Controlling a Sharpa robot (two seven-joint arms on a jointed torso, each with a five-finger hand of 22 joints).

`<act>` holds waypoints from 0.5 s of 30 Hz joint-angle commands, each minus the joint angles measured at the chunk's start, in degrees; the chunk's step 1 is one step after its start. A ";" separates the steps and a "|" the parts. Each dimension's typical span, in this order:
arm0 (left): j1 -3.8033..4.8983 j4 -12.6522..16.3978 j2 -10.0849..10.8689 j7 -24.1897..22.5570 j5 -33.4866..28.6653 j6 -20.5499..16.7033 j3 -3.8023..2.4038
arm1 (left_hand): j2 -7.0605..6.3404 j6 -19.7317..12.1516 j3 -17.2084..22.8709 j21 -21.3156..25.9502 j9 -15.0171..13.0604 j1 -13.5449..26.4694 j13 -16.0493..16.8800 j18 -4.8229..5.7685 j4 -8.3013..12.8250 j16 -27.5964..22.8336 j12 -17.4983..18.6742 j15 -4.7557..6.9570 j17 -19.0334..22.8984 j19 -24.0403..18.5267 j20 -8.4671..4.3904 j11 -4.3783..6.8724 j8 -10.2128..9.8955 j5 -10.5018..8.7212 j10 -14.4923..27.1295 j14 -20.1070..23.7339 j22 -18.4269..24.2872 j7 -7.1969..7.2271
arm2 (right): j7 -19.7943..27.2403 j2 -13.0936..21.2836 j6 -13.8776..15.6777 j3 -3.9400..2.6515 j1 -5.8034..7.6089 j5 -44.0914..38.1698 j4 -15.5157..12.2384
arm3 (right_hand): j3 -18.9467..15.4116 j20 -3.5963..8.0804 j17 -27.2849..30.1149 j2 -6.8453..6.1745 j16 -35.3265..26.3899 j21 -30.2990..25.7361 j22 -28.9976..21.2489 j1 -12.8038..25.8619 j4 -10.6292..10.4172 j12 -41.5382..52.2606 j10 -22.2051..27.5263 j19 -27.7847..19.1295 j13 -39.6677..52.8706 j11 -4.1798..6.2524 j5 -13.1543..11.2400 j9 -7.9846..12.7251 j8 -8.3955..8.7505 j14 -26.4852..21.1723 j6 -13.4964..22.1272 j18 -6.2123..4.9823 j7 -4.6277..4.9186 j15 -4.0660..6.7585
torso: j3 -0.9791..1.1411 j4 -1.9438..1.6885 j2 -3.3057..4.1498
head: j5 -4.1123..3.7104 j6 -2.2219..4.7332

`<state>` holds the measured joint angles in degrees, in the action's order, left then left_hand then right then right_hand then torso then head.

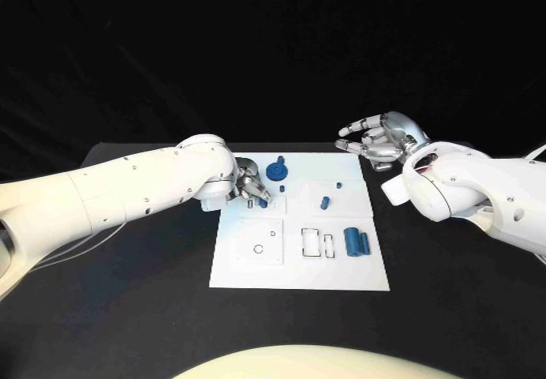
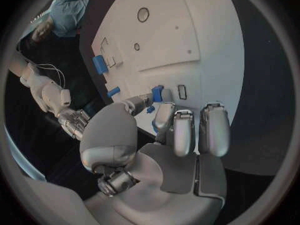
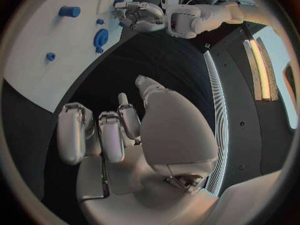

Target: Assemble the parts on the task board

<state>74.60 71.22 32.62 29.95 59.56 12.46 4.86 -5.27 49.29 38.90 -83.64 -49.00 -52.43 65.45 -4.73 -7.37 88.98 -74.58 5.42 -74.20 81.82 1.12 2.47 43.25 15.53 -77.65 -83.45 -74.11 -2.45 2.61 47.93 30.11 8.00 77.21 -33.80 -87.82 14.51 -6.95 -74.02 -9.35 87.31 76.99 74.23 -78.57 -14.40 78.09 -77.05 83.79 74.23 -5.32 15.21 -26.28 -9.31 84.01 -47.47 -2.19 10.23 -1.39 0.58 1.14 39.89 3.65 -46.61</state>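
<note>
The white task board (image 1: 301, 264) lies mid-table. My left hand (image 1: 248, 185) hangs over its far left part and opens just above a small blue part (image 1: 263, 202), holding nothing; the left wrist view shows this part (image 2: 157, 93) beside a small rectangular slot (image 2: 182, 91). A round blue gear-like part (image 1: 278, 170) sits just past the hand. Two small blue pegs (image 1: 340, 186) (image 1: 324, 202) and two larger blue cylinders (image 1: 357, 242) lie on the board's right half. My right hand (image 1: 381, 138) hovers off the board's far right corner, fingers apart, holding nothing.
Outlined recesses (image 1: 316, 242) and a round marking (image 1: 259, 249) sit on the board's near half. Black table (image 1: 136, 300) surrounds the board. From the right wrist view I see the board (image 3: 37, 60), the blue gear (image 3: 100, 37) and my left hand (image 3: 137, 15).
</note>
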 commanded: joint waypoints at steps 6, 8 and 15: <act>-0.15 -0.11 -0.33 -0.07 -0.26 0.28 0.10 | 3.01 8.57 -0.75 -0.81 -1.97 1.58 1.44 2.08 -2.71 1.02 -0.72 0.31 -15.80 1.00 -0.36 0.84 1.14 2.10 -2.63 -6.55 -3.94 2.36 | 0.13 0.03 -0.24 -0.01 -0.02 -0.03 -0.08 | 2.45 0.30 -9.98 -0.28 -0.51 -0.67 7.22 1.56 -0.39 -0.51 0.64 -0.26 2.08 0.07 0.37 0.18 -1.18 4.38 0.43 -1.01 -0.05 0.59 | -0.01 -0.02 -0.01 | -0.10 0.16; -0.15 -0.15 -0.33 -0.08 -0.27 0.30 0.10 | 2.89 8.62 -1.47 -0.81 -2.00 1.78 1.56 2.09 -3.13 1.02 -0.75 0.32 -15.80 1.02 -0.38 0.85 1.04 2.10 -2.69 -6.55 -3.97 2.37 | 0.15 0.03 -0.27 -0.01 -0.02 -0.03 -0.07 | 2.51 0.30 -10.00 -0.29 -0.51 -0.69 7.22 1.61 -0.41 -0.49 0.61 -0.25 2.10 0.07 0.36 0.18 -1.26 4.38 0.43 -1.01 -0.06 0.59 | 0.00 -0.02 -0.02 | -0.08 0.05; -0.15 -0.18 -0.31 -0.11 -0.28 0.42 0.11 | 1.04 8.80 -6.07 -0.77 -2.27 2.52 1.77 2.09 -5.10 1.02 -0.67 0.38 -15.80 1.04 -0.44 0.92 0.71 1.85 -2.77 -6.55 -4.01 2.46 | 0.17 0.08 -0.32 -0.01 -0.02 -0.03 -0.05 | 2.51 0.30 -10.00 -0.29 -0.51 -0.69 7.22 1.61 -0.41 -0.49 0.61 -0.25 2.10 0.07 0.36 0.18 -1.26 4.38 0.43 -1.01 -0.06 0.59 | -0.02 0.01 0.01 | -0.14 0.11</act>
<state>74.46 70.93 32.48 29.94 59.37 12.69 5.00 -4.16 56.67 33.81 -83.64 -50.23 -50.13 66.18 -4.72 -12.52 88.98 -74.58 5.43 -74.20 81.91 1.03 2.78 43.80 15.56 -79.37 -83.45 -74.10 -0.40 2.65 47.98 29.96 8.00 77.21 -33.80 -87.81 14.52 -6.95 -74.02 -9.35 87.31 76.98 74.23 -78.57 -14.40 78.09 -77.05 83.79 74.23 -5.32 15.21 -26.28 -9.32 84.01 -47.47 -2.19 10.23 -1.39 0.55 1.13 39.89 3.50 -46.52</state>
